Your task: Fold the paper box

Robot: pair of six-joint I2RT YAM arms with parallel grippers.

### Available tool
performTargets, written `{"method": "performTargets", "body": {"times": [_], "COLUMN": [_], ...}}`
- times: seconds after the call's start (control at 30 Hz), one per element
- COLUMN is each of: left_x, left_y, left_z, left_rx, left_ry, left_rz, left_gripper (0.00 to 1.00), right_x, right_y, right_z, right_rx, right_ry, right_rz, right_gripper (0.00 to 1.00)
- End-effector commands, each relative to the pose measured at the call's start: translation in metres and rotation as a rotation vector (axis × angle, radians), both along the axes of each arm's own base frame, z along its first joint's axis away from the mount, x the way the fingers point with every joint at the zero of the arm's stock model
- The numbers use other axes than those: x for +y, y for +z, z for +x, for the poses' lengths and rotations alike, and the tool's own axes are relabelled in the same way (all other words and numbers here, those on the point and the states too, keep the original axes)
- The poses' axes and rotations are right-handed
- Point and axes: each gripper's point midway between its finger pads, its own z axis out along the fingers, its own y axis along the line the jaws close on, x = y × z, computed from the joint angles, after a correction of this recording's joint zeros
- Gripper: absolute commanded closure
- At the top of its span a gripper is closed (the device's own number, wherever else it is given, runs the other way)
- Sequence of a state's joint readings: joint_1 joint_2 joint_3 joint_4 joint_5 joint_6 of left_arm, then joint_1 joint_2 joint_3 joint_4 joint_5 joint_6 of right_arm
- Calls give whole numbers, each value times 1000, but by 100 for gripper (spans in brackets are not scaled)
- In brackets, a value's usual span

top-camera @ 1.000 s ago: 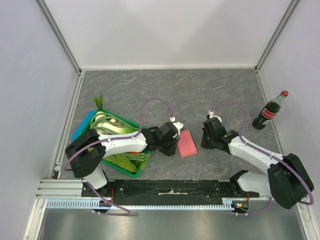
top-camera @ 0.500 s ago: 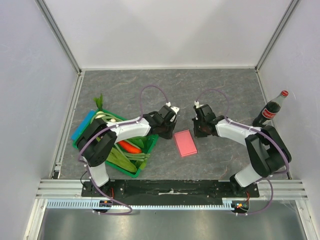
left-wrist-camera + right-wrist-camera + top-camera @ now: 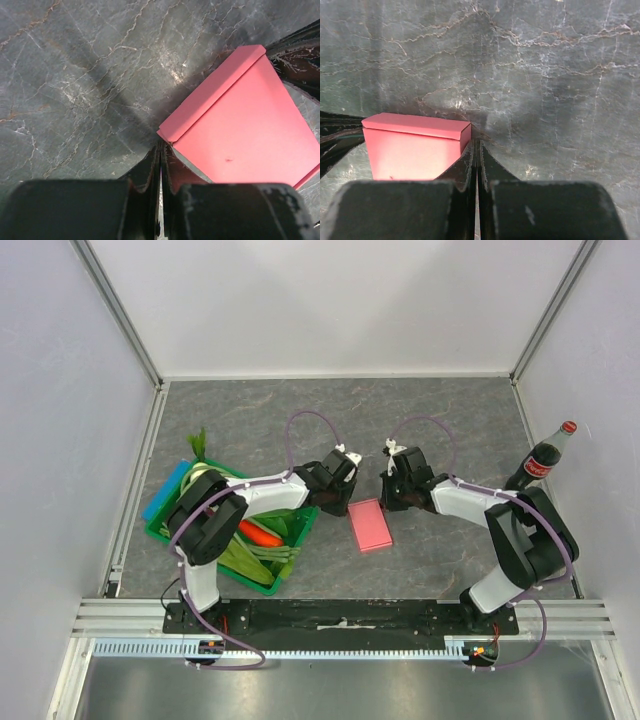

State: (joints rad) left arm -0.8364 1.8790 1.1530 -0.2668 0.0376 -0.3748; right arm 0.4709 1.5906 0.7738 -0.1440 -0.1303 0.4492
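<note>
Left gripper point(image 3: 160, 150): fingers pressed together, only a hairline slit between them. The tips sit at the corner of the paper box point(image 3: 371, 526), and no card shows between them. Right gripper point(image 3: 475, 150): also pressed shut, tips just beside the opposite far corner, holding nothing.

Position, overhead view: the box lies flat on the bench point(image 3: 400, 420), a little toward 6 o'clock from the middle. The left gripper is at its 10 o'clock corner and the right gripper at its 1 o'clock corner.

Handling (judgement): thin pink card, so very light and likely to skid on the smooth stone-pattern surface under any sideways push.
- It is stiff along the creases and soft across the panels, so a hard pinch would dent it.
- The far end panel is creased up and looks like the best hold.
- Take an edge or flap between the fingers rather than pressing on the broad top face. The other gripper should steady the body.

Clearance:
- Open bench from 10 to 2 o'clock beyond the box, and some toward 6 o'clock.
- Green crate point(image 3: 262, 586) is near at 8 to 9 o'clock, close under the left arm.
- Cola bottle point(image 3: 540, 462) stands well apart at 2 o'clock by the right wall.
- The two grippers are near each other across the box, so crossing moves risk a clash.
</note>
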Motion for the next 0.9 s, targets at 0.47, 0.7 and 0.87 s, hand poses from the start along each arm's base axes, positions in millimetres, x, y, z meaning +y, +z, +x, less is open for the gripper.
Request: {"method": "performTargets", "body": {"times": [0.47, 0.7, 0.87], "left_x": [-53, -20, -4], "left_y": [16, 54, 84], "left_z": [11, 6, -4], "left_rx": [-56, -130, -155], "left_ry": [-66, -31, -20], "left_rz": [-205, -197, -218], "left_gripper": [92, 83, 75], "right_x": [52, -25, -36], "right_y": [-9, 5, 21], "right_z": [-34, -2, -13], "right_rx": [100, -3, -7], "right_ry": [29, -17, -15], "right_rz": [278, -211, -241], "right_gripper": [100, 83, 61]}}
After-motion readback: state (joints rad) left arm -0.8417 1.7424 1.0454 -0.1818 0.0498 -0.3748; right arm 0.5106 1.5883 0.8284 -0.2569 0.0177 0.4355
